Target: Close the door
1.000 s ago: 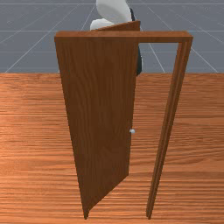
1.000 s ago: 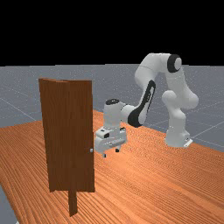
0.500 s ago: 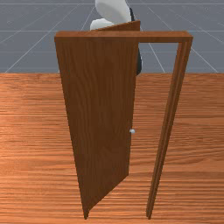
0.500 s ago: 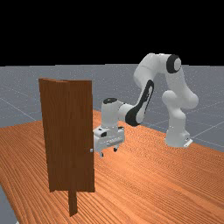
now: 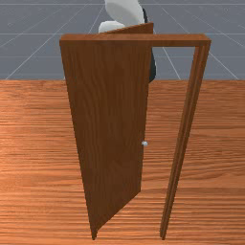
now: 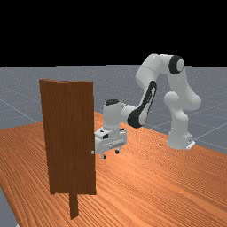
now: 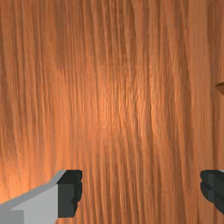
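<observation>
In the far view my gripper [image 6: 110,154] hangs above the table, just right of the brown door [image 6: 71,137]; whether it touches the door I cannot tell. Its fingers stand wide apart in the wrist view, where the gripper [image 7: 141,190] has only table wood beneath it. The door [image 5: 112,119] stands swung out of its frame [image 5: 136,40] toward the arm, hinged at the front view's left. A small pale knob [image 5: 145,143] sits by the door's free edge.
The frame's free post [image 5: 184,134] rises from the table [image 5: 215,167] at the front view's right. White arm links [image 6: 148,97] stretch back to the base [image 6: 178,138] at the far view's right. A brown corner [image 7: 221,87] shows in the wrist view.
Compared with a second ago, my hand is slightly farther to the far view's left, nearer the door. Over the last half second it has hardly moved. The door has stayed still.
</observation>
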You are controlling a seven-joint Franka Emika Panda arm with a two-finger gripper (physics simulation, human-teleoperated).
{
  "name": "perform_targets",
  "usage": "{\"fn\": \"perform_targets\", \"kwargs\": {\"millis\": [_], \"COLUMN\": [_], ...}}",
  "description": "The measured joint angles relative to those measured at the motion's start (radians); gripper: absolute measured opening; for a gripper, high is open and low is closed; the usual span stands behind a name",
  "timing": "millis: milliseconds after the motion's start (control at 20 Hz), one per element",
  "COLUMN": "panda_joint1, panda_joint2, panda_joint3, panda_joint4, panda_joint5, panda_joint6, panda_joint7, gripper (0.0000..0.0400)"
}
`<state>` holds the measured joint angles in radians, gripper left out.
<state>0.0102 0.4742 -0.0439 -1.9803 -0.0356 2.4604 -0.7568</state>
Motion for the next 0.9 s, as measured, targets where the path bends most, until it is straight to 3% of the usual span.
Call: {"fn": "perform_targets", "kwargs": {"millis": [900], "panda_joint1": [-0.018], "panda_joint2": [-0.005], "panda_joint3": [-0.004], "panda_joint4": [0.004], "panda_joint5": [0.003], "panda_joint6": [-0.017], "panda_joint7": [-0.025], "gripper": [0.04]}}
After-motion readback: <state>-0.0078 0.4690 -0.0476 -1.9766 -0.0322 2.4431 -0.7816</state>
